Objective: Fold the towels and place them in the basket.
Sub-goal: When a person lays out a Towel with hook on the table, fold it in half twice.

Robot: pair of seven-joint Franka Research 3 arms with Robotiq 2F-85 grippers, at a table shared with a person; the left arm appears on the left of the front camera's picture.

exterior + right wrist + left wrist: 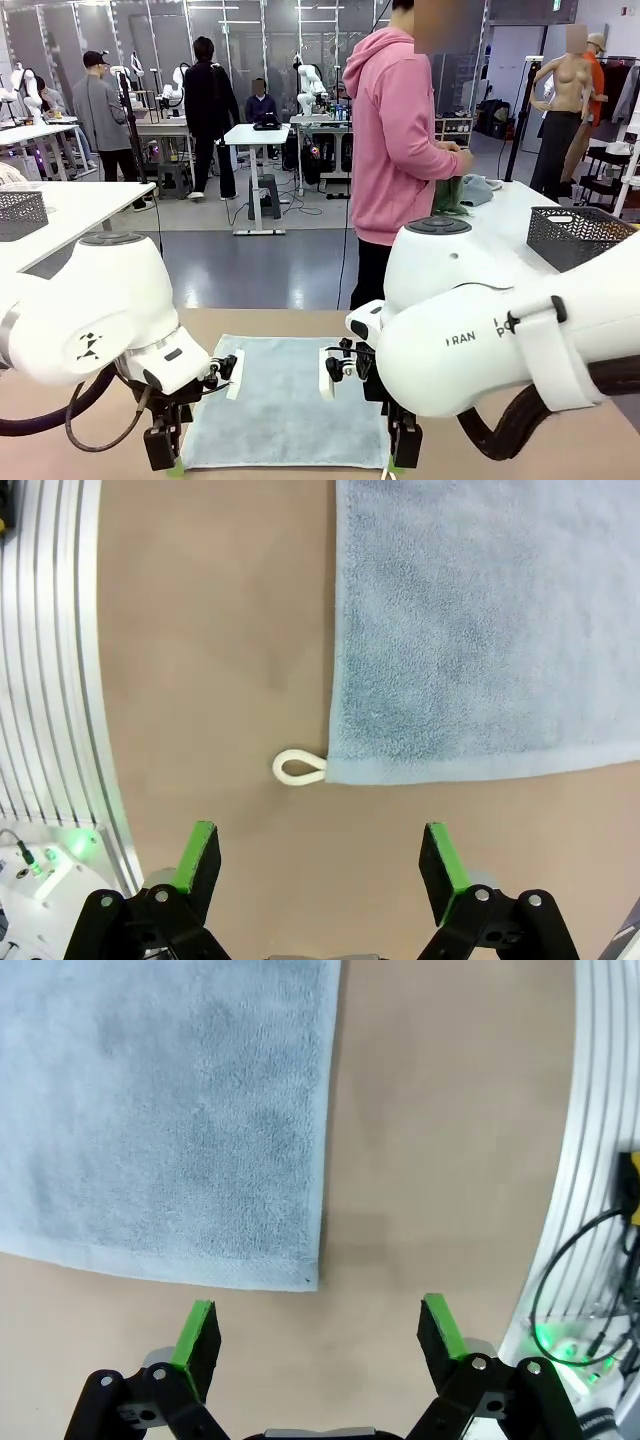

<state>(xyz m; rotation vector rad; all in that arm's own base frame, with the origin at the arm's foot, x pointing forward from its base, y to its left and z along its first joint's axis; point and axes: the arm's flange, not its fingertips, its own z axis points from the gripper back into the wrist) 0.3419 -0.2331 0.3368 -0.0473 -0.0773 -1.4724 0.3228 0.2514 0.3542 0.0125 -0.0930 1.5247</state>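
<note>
Here, one of the towels lies flat on the tan table at lower centre of the front view. The left gripper and right gripper hang at its near corners, jaws wide and empty. A white loop marks the right-hand corner. The cloth looks soft, light and limp, and is probably best pinched at the corner hems.

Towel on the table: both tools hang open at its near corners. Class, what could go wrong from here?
1. The right tool may pinch just the white loop beside the corner, so the towel could slip free when lifted.
2. The towel lies flat on the table, so the left tool could scrape the surface or catch too little cloth.
</note>
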